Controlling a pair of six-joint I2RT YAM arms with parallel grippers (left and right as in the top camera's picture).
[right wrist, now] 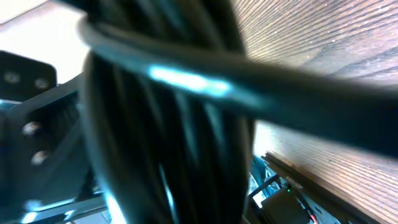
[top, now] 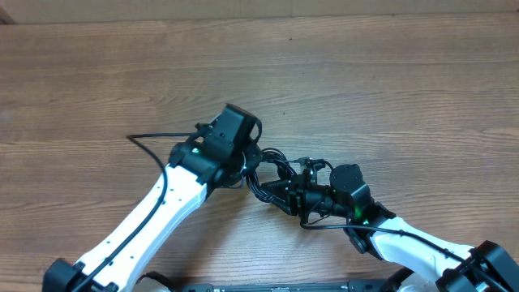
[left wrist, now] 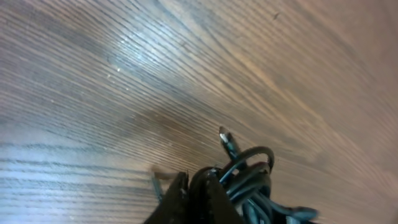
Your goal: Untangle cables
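The cables [top: 272, 172] are a tangled bundle of thin black cords in the middle of the table, between my two grippers. My left gripper [top: 246, 168] is at the bundle's left edge. In the left wrist view its jaws [left wrist: 194, 194] are pressed together on the cables [left wrist: 249, 180], and a small plug [left wrist: 227, 140] sticks up. My right gripper [top: 285, 195] is in the bundle's lower right side. In the right wrist view the cables [right wrist: 168, 124] fill the frame and hide the fingers.
The wooden table [top: 365, 89] spreads all round the bundle. The left arm [top: 154, 215] comes in from the lower left and the right arm [top: 405, 243] from the lower right. The table's near edge and some equipment [right wrist: 286, 193] show in the right wrist view.
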